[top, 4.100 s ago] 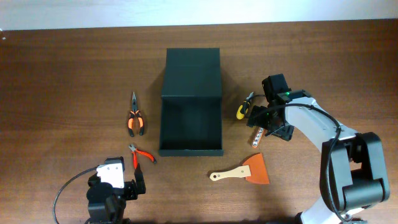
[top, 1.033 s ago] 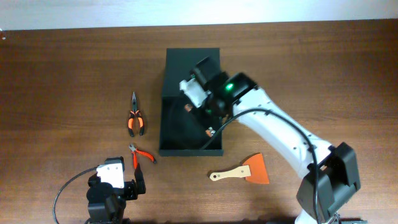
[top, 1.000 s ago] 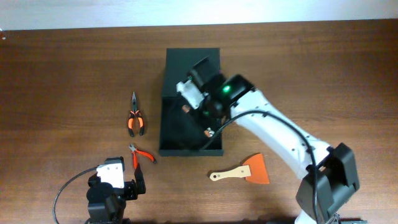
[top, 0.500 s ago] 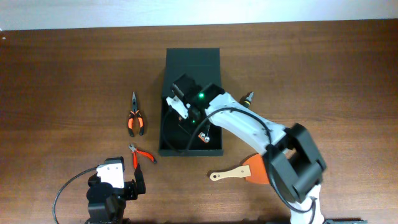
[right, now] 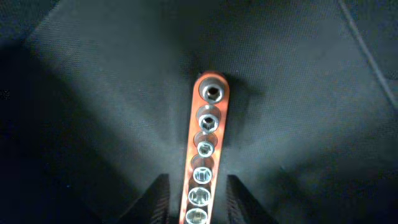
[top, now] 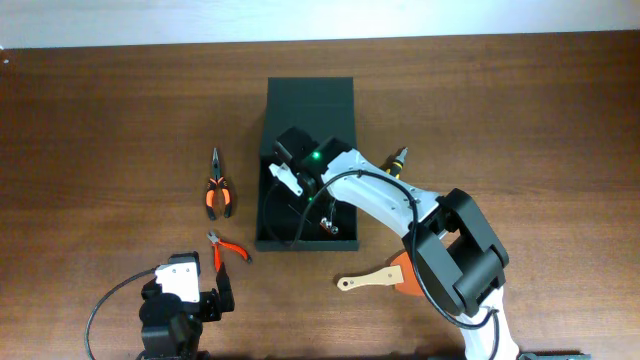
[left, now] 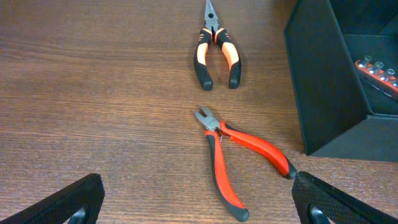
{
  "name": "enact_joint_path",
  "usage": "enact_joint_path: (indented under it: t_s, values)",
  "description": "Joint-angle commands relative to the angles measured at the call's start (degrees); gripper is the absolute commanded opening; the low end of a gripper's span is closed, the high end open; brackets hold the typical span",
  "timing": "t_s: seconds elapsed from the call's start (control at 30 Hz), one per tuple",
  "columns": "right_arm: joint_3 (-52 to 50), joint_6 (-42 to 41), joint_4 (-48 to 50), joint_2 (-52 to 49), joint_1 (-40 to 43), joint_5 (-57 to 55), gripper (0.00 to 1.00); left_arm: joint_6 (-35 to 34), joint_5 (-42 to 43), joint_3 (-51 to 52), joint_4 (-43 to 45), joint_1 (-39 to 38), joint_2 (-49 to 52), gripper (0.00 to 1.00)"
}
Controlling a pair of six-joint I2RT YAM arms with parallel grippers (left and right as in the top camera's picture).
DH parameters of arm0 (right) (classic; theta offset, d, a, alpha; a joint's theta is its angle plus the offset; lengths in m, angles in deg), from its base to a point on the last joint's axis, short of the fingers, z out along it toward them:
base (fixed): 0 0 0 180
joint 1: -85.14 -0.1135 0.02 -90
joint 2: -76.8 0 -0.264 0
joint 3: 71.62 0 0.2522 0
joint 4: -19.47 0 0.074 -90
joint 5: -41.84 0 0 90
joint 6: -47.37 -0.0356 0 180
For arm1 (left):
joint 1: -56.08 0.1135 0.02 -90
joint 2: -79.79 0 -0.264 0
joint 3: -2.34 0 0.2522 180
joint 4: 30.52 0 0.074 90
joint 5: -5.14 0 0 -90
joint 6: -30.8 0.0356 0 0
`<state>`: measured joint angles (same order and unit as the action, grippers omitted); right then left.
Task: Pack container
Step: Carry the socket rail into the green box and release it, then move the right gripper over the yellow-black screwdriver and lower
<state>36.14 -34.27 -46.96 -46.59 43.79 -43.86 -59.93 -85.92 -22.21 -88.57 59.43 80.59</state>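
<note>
- Container: a dark green matte box at mid-desk. Its flap lid is folded open flat on the far side, and the open tray faces the robot.
- Handling, judged from looks: cardboard-like, so light and fairly stiff, though the thin walls would likely flex if squeezed. The matte skin should not be slippery. It is not fragile, but it could skid across the desk if nudged.
- Where to take hold: it looks too wide to span. Pinch a side wall at its rim, or take the free edge of the lid when closing.
- Inside: an orange socket rail has its far end down on the box floor, toward the near right part of the tray.
- Right gripper: it reaches down into the box with narrow jaws straddling the near end of the rail. A slim dark gap seems to show on each side. I cannot tell whether the jaws pinch it or stand just clear.
- Left gripper: it is parked low at the near left of the desk, jaws spread wide and holding nothing.
- Left of the box: needle-nose pliers, and red cutters nearer the left gripper.
- Right of the box: a screwdriver just beside the wall. A scraper lies nearer the robot, partly under the right arm.
</note>
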Motion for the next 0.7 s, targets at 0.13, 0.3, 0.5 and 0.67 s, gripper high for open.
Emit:
enact_joint_path:
  t_s: [0.13,0.3,0.5,0.67]
  values:
    - [10.6,-1.2,-5.9,5.2,-0.2,-0.5,0.3,-0.6,0.2,0.3,0.2,0.2,-0.5,0.99]
    - [18.1,-11.7,-12.1,10.8,1.2,-7.3,0.73,-0.6,0.2,0.3,0.2,0.2,-0.5,0.99]
    - [19.7,-26.1,-17.7,17.4,8.5,-11.7,0.85,-0.6,0.2,0.3,0.2,0.2,-0.5,0.99]
    - [19.5,-34.6,-21.7,18.4,17.7,-11.6,0.89,-0.6,0.2,0.3,0.2,0.2,-0.5,0.99]
